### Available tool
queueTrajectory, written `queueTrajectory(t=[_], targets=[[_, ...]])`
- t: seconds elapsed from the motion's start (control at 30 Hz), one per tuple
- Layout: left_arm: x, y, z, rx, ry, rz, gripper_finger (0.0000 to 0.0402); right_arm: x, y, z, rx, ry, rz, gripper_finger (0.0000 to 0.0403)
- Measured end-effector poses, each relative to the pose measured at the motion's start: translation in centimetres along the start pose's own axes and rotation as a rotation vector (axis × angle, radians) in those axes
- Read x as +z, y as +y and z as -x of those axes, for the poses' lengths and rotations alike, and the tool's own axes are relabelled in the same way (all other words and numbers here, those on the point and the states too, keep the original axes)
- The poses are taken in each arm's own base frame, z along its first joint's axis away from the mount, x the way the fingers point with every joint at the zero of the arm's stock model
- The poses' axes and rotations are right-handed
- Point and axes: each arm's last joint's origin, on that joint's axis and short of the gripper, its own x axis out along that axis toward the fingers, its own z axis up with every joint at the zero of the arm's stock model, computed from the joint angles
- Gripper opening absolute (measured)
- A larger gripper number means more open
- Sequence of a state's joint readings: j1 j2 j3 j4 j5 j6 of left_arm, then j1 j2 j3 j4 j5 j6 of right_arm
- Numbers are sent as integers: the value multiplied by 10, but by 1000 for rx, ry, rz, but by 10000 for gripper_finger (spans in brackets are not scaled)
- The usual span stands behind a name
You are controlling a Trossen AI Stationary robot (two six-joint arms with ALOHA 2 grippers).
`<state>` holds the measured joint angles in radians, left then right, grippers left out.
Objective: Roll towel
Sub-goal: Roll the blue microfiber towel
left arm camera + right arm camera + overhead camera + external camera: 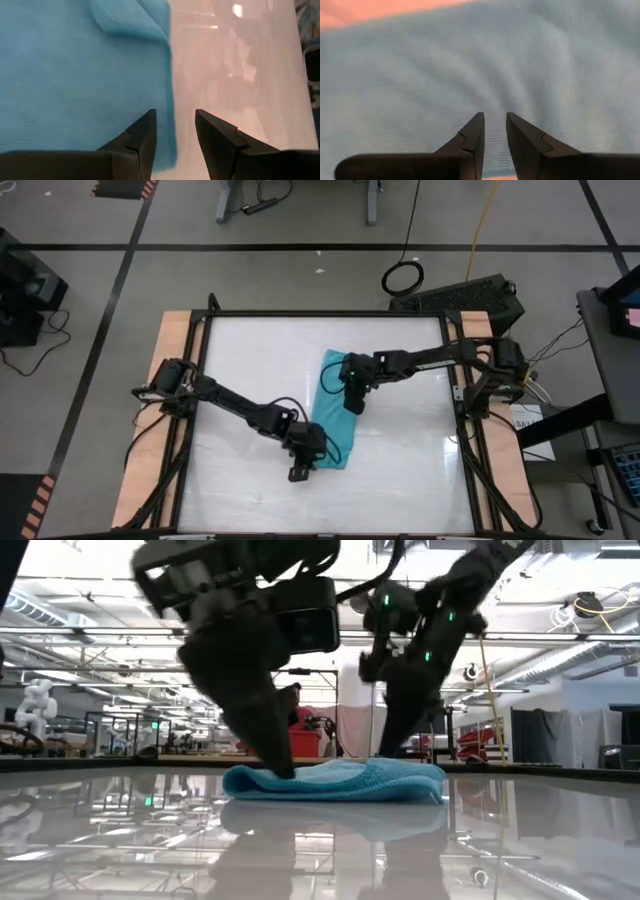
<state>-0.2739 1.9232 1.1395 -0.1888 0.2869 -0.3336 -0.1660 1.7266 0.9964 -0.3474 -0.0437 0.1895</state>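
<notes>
The turquoise towel (332, 418) lies flat on the white table, lengthwise from far to near, and shows as a low, thick strip in the low view (350, 782). One corner is folded over (131, 20). My left gripper (304, 464) is down at the towel's near left part, open, with the towel's edge (170, 100) running between its fingers (175, 120). My right gripper (355, 400) is down on the middle of the towel's right side, its fingers nearly together on the cloth (495, 117). My left gripper comes from above, pointing down. One fingertip (147, 125) stands on the towel just inside its edge, and the other (205, 122) stands over bare table. In the low view its tips reach the towel's end (284, 770). The towel lies flat. My right gripper comes from above, pointing down, onto the towel's upper face (495, 107). A small pucker of cloth sits between its two fingertips. Wrinkles fan out from the tips across the cloth (530, 75). The towel stays on the table.
The glossy white tabletop (240, 360) has bare room to the left, right and near side of the towel. A black frame (330, 313) runs around the table. Both arms reach in over the table's side edges.
</notes>
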Motion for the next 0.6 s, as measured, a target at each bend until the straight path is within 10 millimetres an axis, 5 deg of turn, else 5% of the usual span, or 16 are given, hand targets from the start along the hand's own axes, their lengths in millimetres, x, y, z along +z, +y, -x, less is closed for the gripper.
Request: queueTrajectory(t=[0.3,0.6], targets=[[33,2,20,-68,-81,-20,141,6,38,57,62,-101,43,75],[36,33,33,140,-23,-133,141,-15,108,56,263,-83,14,98]])
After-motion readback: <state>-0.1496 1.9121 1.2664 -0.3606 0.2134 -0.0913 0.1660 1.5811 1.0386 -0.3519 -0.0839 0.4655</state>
